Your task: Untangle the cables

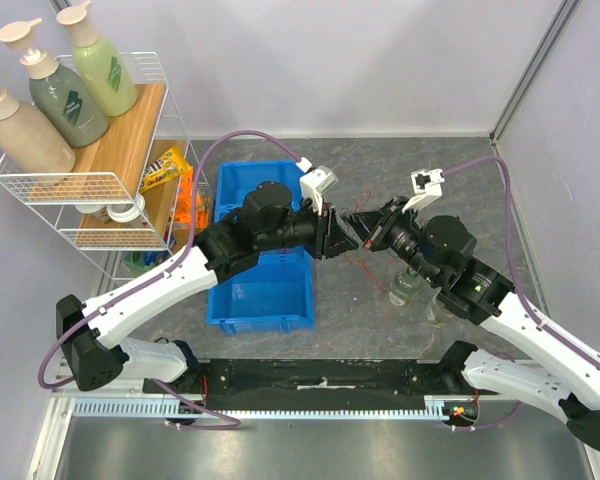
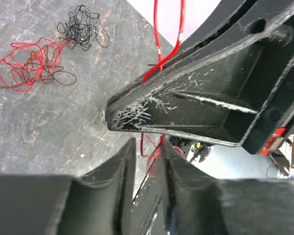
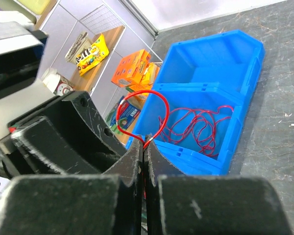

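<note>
My right gripper (image 3: pixel 144 144) is shut on a red cable (image 3: pixel 137 100) that loops up out of its tips. In the top view it (image 1: pixel 368 236) meets my left gripper (image 1: pixel 332 236) tip to tip above the table, right of the blue bin. My left gripper (image 2: pixel 148 147) has its jaws a little apart, and the red cable (image 2: pixel 159 49) runs down between them, close to the right finger. A loose tangle of red cable (image 2: pixel 27 66) and black cable (image 2: pixel 83 27) lies on the table beyond. Another red cable (image 3: pixel 198 125) lies coiled in the bin.
The blue bin (image 1: pixel 265 305) has two compartments and stands under my left arm. A white wire rack (image 1: pixel 80 185) with three pump bottles and snack packs stands at the back left. Walls close the back and right sides.
</note>
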{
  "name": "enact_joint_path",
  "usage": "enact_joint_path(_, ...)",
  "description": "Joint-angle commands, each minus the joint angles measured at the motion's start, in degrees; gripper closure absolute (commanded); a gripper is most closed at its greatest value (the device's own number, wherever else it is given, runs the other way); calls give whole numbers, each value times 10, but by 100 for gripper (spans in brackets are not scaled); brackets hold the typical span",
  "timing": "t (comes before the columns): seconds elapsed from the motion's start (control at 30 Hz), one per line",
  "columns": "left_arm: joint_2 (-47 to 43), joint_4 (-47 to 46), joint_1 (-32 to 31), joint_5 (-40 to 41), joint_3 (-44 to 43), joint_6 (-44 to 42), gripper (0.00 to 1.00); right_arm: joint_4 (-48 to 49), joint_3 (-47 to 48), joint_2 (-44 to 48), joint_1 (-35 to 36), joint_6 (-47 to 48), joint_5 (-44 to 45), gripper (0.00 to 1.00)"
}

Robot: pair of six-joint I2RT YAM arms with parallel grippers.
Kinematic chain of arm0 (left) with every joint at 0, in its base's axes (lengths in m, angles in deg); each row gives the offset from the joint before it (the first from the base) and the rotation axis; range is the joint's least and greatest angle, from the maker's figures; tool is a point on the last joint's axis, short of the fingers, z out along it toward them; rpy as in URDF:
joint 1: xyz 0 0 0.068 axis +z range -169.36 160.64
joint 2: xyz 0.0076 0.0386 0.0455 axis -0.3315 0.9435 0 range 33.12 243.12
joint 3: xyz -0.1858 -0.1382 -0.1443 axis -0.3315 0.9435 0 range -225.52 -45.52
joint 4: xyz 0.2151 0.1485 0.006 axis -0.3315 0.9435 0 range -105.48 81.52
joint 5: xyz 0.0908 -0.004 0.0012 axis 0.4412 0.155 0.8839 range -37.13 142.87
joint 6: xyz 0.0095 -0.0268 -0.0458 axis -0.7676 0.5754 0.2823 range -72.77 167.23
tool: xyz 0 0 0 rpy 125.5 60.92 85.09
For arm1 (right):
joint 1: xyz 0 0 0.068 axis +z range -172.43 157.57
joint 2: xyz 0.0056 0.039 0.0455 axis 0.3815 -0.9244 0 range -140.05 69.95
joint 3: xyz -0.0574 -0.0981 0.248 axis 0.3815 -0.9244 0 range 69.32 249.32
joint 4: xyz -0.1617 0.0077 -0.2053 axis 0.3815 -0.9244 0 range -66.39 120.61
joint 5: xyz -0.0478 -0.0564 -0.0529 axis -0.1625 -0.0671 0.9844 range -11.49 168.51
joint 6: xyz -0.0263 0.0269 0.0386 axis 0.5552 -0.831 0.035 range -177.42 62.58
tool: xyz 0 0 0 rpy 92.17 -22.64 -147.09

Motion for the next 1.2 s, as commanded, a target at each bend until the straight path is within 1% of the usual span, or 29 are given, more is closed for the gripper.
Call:
enact_joint_path(0.0, 7, -27, -1, 12, -21, -3, 78, 7, 13, 14, 0, -10, 17, 100)
enact_joint_path(0.03, 7, -26, -1, 21, -20, -4, 98, 6, 13, 14, -1, -5, 18, 100)
enact_joint_path(0.07, 6, -21, -1, 36, -18, -7, 98, 6, 14, 13, -1, 5, 15, 100)
enact_joint_path(0.1, 3, -10, -1, 60, -18, -14, 98, -7, 18, 12, -1, 24, 17, 90)
enact_joint_path(0.13, 3, 3, 0, 91, -22, -23, 98, -31, 27, 13, -1, 40, 37, 62)
enact_joint_path(0.17, 2, 20, 1, 122, -24, -33, 98, -59, 35, 15, -1, 48, 63, 44)
enact_joint_path(0.2, 2, 35, 7, 168, -26, -41, 98, -85, 42, 18, -1, 61, 83, 32)
enact_joint_path(0.23, 3, 47, 15, 209, -28, -41, 98, -102, 48, 24, -1, 73, 97, 27)
enact_joint_path(0.3, 2, 73, 57, 270, -26, -24, 98, -138, 55, 42, -1, 99, 125, 19)
enact_joint_path(0.33, 0, 81, 90, 281, -18, -11, 98, -150, 56, 53, 0, 111, 141, 17)
enact_joint_path(0.4, -12, 65, 149, 281, 10, 15, 98, -175, 56, 70, -1, 128, 179, 14)
enact_joint_path(0.47, -28, 27, 182, 302, 37, 19, 98, -197, 56, 89, -1, 139, 211, 13)
enact_joint_path(0.53, -34, 15, 189, 338, 49, 4, 98, -213, 58, 104, -1, 150, 236, 11)
enact_joint_path(0.57, -30, 24, 188, 350, 46, 1, 98, -219, 60, 111, -1, 152, 247, 11)
enact_joint_path(0.63, -20, 55, 189, 357, 40, 3, 98, -232, 64, 122, -1, 159, 264, 10)
enact_joint_path(0.77, -26, 75, 189, 369, 73, 7, 98, -234, 63, 140, -1, 170, 292, 9)
enact_joint_path(0.97, -63, 88, 189, 419, 140, 10, 98, -234, 59, 129, -1, 174, 292, 9)
enact_joint_path(1.1, -97, 82, 189, 414, 190, 34, 98, -234, 60, 109, -1, 170, 285, 9)
enact_joint_path(1.17, -94, 84, 189, 415, 202, 36, 98, -234, 60, 102, -1, 168, 284, 9)
